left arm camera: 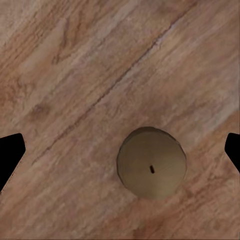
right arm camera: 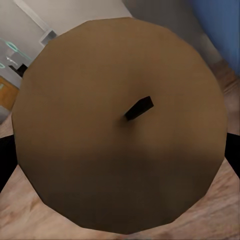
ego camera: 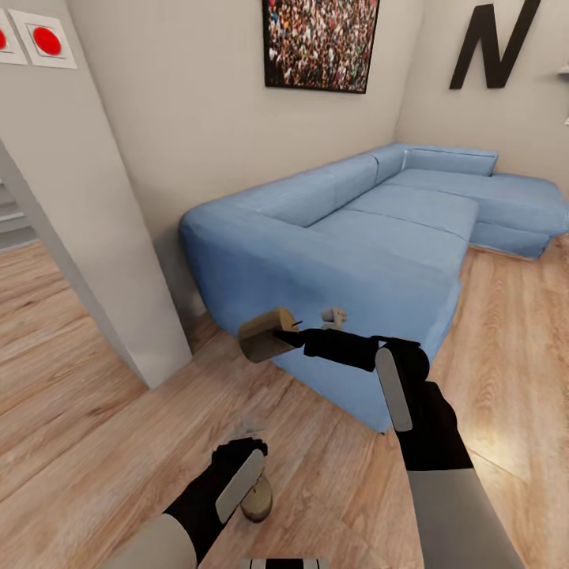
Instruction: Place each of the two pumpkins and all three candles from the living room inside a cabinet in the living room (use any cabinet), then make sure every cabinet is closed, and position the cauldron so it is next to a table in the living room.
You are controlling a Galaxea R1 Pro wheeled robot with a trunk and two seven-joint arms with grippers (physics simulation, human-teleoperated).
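My right gripper is shut on a tan candle, held sideways in the air in front of the sofa's near end. In the right wrist view that candle's flat top and dark wick sit close up, with a black finger at each side. A second tan candle stands upright on the wooden floor beside my left wrist. In the left wrist view this candle lies straight below my left gripper, which hangs open above it with its black fingertips wide apart. Pumpkins, cabinet, cauldron and table are out of view.
A large blue corner sofa runs along the wall ahead and to the right. A white wall corner juts out on the left, with steps behind it. Wooden floor stretches left and near me.
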